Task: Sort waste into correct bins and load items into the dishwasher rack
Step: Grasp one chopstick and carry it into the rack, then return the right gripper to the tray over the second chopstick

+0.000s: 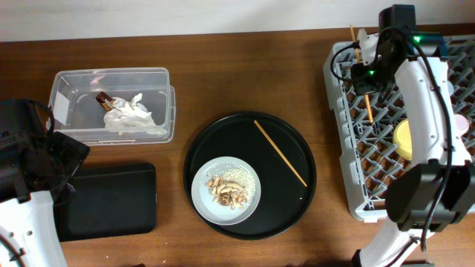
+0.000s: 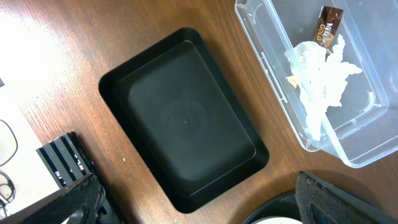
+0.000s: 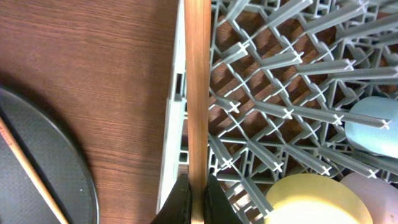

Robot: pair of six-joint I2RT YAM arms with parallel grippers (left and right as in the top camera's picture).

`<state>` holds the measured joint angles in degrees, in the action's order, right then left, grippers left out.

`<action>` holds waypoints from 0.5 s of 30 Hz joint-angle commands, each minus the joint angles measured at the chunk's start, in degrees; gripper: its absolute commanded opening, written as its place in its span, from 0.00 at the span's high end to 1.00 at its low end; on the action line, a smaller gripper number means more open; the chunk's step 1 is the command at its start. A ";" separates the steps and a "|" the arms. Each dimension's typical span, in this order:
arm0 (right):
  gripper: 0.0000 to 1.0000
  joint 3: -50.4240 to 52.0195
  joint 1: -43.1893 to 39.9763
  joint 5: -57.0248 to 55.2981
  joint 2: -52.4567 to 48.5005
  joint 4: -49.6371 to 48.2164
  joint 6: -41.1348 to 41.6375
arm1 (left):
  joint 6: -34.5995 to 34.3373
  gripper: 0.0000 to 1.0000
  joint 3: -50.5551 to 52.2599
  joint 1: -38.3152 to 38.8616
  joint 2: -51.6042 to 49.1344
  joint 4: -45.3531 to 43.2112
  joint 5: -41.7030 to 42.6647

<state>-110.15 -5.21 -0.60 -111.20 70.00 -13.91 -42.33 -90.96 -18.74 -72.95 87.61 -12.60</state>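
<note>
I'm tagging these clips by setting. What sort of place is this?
Probably a staged dish-clearing workstation: a grey dishwasher rack sits on a wooden table, with a plate of food scraps on a round black tray and crumpled paper in a clear tub.

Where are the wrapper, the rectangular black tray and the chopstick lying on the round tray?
wrapper (image 2: 328, 23), left wrist view, its printed face.
rectangular black tray (image 2: 186, 118), left wrist view, its bare floor.
chopstick (image 1: 280, 153), overhead view, its middle.

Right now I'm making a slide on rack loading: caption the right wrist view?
Right gripper holds a wooden chopstick along the edge of the grey rack, yellow bowl already inside.
</note>
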 commanded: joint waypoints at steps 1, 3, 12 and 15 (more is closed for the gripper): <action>0.96 0.55 -1.20 1.29 -3.48 -1.36 -0.83 | -0.50 0.01 0.11 -0.28 0.55 0.07 -0.22; 0.96 0.55 -1.25 1.22 -4.87 -2.12 -0.83 | -0.50 0.01 0.13 -0.28 0.55 0.07 -0.22; 0.83 0.55 -1.25 1.31 -9.66 -4.00 -0.57 | -0.52 0.00 0.11 -0.28 0.55 0.04 -0.22; 0.76 0.55 -1.25 1.49 -10.05 -3.74 0.90 | -0.52 0.01 0.11 -0.28 0.55 0.07 -0.22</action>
<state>-109.97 -6.09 0.12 -120.62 66.02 -13.91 -42.30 -90.96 -18.74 -72.95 87.59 -12.60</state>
